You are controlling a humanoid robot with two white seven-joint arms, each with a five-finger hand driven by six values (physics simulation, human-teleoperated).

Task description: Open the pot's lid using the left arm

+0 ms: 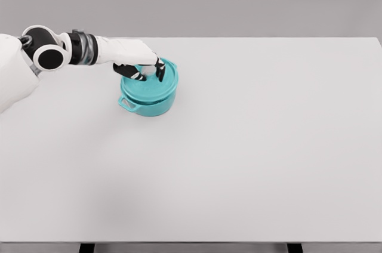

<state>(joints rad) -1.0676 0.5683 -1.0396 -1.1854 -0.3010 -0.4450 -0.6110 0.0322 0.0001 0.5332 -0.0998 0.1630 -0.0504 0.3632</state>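
A teal pot (149,95) is seen on the white bench (239,157), in the left part of the surface and nearer the far edge than the near one. Its lid (167,80) is seated on the rim, and a small side handle (126,104) is shown at the pot's lower left. The left arm (89,49) is brought in from the picture's left edge and is stretched across the bench to the pot. The left hand (140,65) is placed over the top of the lid, with the dark fingertips (160,74) curled down around the lid's middle; the knob itself is hidden beneath the hand, so a firm clasp cannot be confirmed, though the fingers are closed about that spot.

Open surface is left on every side of the pot: a wide stretch runs to the right as far as the bench's right edge, and a broad band lies between the pot and the near edge. A narrower strip is left between the pot and the far edge. The right arm is not seen.
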